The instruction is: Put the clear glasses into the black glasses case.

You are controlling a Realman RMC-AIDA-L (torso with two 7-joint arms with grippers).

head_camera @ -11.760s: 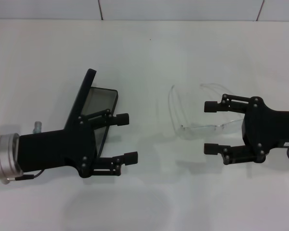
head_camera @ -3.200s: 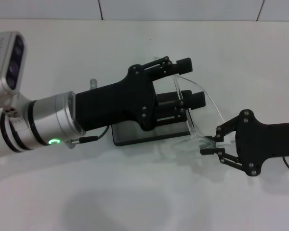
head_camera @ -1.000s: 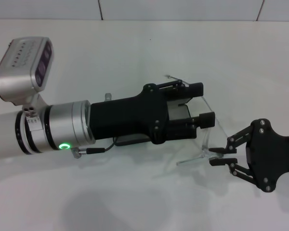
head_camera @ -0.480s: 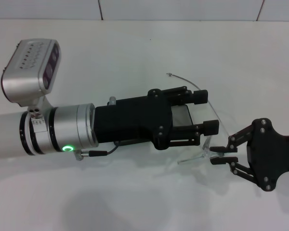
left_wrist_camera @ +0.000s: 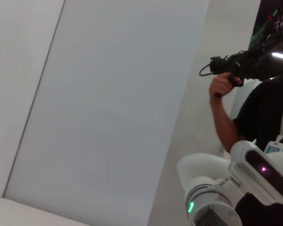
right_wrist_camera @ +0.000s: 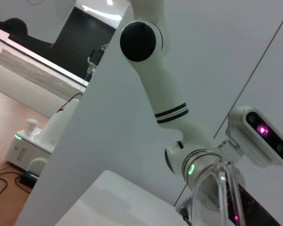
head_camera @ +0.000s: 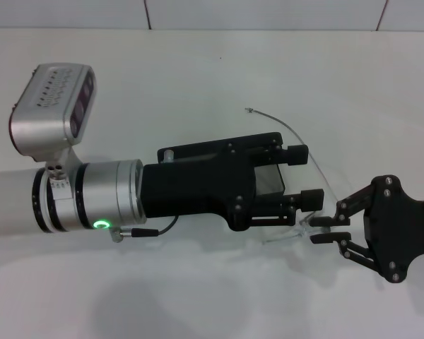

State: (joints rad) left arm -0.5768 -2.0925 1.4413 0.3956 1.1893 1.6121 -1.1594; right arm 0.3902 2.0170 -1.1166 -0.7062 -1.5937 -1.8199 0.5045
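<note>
Since half a second ago left claw (head_camera: 305, 176) has slid slightly nearer over the black glasses case (head_camera: 271, 179), fingers spread; right claw (head_camera: 323, 229) nearest, pinching the clear glasses (head_camera: 315, 168) at their near end; white desk (head_camera: 198, 85) beyond.

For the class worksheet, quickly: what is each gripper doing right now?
Left gripper: open, over the black glasses case.
Right gripper: closed on the clear glasses.
</note>
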